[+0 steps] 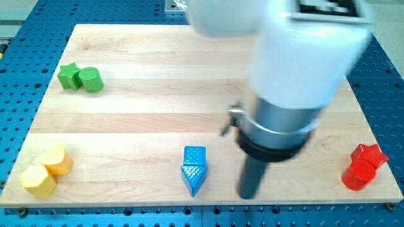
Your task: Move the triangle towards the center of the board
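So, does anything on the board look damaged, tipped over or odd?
Nothing stands out. The blocks sit in pairs near the edges, intact. My tip is right of the blue triangle, apart from it.

Arm housing (297, 44) blurred, cut off at view's top (hides board (158, 69) behind).

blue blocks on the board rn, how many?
2. A blue cube sits near the bottom edge, centre, and a blue triangle touches it just below. My tip is to their right, apart from both. The arm may hide more blocks.
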Motion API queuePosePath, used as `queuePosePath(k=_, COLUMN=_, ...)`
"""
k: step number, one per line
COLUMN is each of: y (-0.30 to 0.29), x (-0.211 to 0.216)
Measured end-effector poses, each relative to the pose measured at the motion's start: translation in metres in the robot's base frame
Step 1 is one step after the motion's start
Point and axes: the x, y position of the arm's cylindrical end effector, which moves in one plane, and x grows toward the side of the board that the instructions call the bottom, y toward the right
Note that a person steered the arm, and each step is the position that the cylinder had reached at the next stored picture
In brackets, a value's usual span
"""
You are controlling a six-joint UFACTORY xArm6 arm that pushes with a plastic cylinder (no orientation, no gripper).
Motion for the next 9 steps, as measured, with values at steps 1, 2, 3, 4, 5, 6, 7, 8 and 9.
queuePosePath(k=1, y=-0.022, x=-0.01)
queuePosePath(k=2, y=-0.022, x=-0.01)
queuePosePath(k=3, y=-0.022, x=-0.009)
queuePosePath(k=4, y=-0.022, x=-0.009)
queuePosePath(k=5, y=-0.024, x=-0.009)
queuePosePath(k=6, y=-0.033, x=0.0)
queuePosePath(k=7, y=-0.033, x=0.013)
queuePosePath(k=8, y=-0.034, x=0.014)
queuePosePath(k=9, y=-0.089, x=0.013)
